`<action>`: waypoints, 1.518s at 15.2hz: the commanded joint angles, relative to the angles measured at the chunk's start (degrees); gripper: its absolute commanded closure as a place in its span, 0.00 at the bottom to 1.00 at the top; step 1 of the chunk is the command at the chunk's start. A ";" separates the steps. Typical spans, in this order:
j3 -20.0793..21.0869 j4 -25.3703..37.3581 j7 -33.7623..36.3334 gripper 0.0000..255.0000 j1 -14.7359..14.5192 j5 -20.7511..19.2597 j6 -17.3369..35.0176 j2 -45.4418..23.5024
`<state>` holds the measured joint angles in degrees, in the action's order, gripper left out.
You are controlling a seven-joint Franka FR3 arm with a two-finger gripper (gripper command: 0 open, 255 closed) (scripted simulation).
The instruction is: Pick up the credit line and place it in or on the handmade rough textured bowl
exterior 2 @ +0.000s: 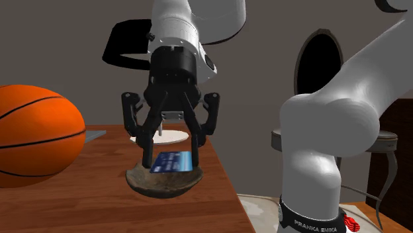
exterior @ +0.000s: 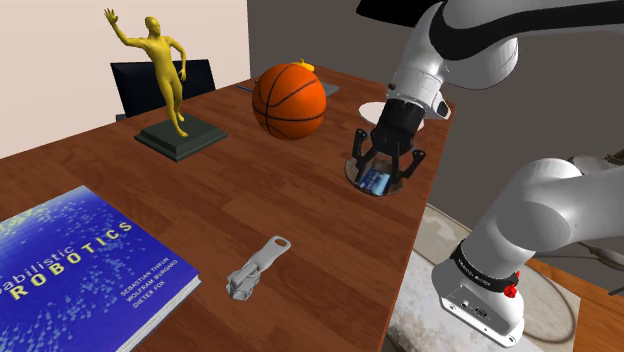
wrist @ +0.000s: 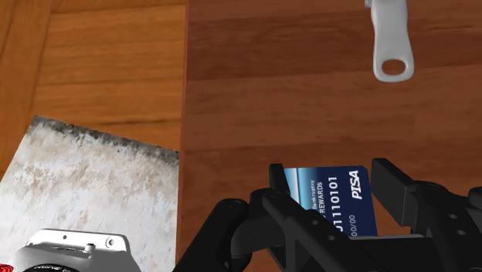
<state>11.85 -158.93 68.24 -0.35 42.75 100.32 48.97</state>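
A brown wooden table (exterior: 300, 210) carries everything. At the near end of the shoulder view lies a blue "Probabilistic Robotics" book (exterior: 70, 265), with a grey metal zipper pull (exterior: 255, 268) well apart to its right. Farther back stand a gold figurine on a dark square base (exterior: 165, 85) and an orange basketball (exterior: 290, 102). A rough brown bowl (exterior 2: 165, 184) sits at the table's right edge, with a flat white disc (exterior: 368, 108) behind it.
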 commanded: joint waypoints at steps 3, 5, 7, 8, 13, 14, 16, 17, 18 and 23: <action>-4.92 3.82 -4.36 1.00 3.70 -5.47 -2.14 -4.56; -7.21 6.13 -6.63 1.00 5.36 -7.94 -2.93 -7.47; -9.36 8.70 -8.79 1.00 6.81 -10.19 -3.69 -10.53; -10.37 10.08 -9.83 1.00 7.48 -11.23 -4.09 -12.11; -11.86 10.81 -12.63 1.00 8.44 -12.56 -2.59 -15.54; -11.79 10.24 -13.01 1.00 8.42 -12.44 -1.86 -15.79; -11.67 9.14 -13.76 1.00 8.37 -12.19 -0.37 -16.36; -11.60 8.61 -14.15 1.00 8.34 -12.06 0.38 -16.67; -11.54 8.09 -14.53 1.00 8.30 -11.91 1.14 -16.99; -11.26 5.67 -16.55 1.00 8.08 -11.09 5.02 -18.91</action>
<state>0.41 -152.51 52.02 7.87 31.34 104.38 30.27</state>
